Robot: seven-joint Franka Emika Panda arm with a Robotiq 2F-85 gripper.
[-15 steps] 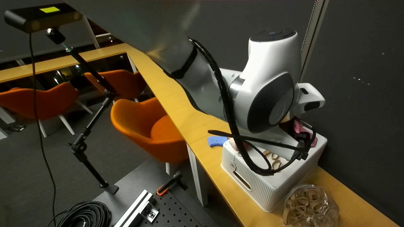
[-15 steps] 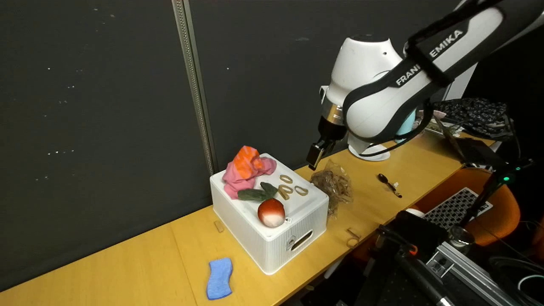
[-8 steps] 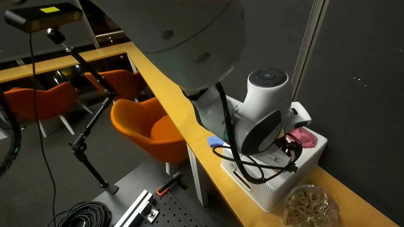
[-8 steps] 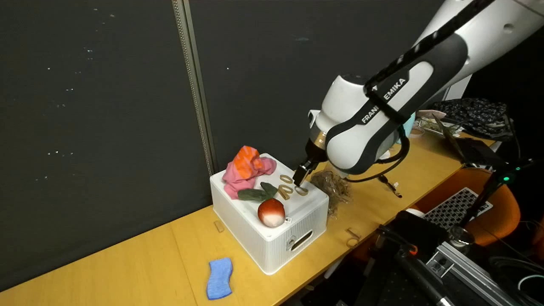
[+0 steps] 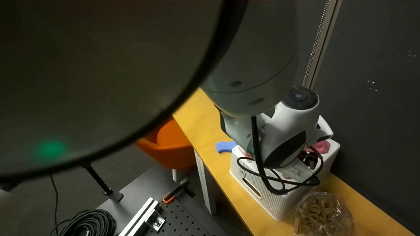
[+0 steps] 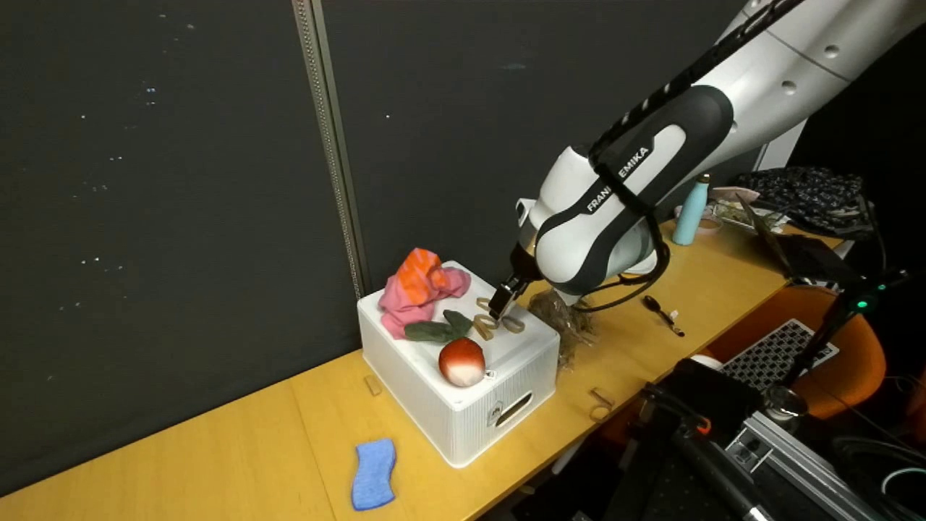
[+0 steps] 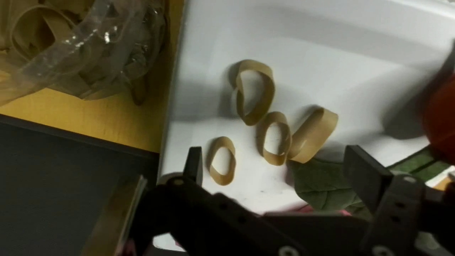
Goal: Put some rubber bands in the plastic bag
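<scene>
The claw (image 7: 279, 167) is released, its two fingers (image 7: 368, 177) spread well apart above the white box (image 6: 412, 391); how much room there is between their tips and the box top is hard to tell. In the wrist view four loose rubber bands (image 7: 312, 137) show on that top: two look to be touching, a third lies just beside them, and the fourth sits apart, next to one fingertip and only a little way in from the box's edge. The other fingertip shows over a green leaf (image 7: 320, 181). A pink and orange cloth (image 6: 416, 289) is bunched along the edge toward the wall (image 6: 181, 217), and a red and white ball (image 6: 461, 362) sits near the front corner; from the bands to the handle side, a strip of bare top gives open room. Just beside the box, on the counter (image 6: 217, 449), sits the plastic bag (image 5: 323, 213), with many bands inside; which way its mouth faces cannot be told. Stray bands (image 6: 602, 397) lie near the counter's front edge. A blue sponge (image 6: 373, 474) lies apart from the box, with a long stretch of counter running past it. The arm (image 6: 651, 166) slants in from above, its black cable (image 5: 259, 157) sagging in loops, seen in front of the box in an exterior view.
</scene>
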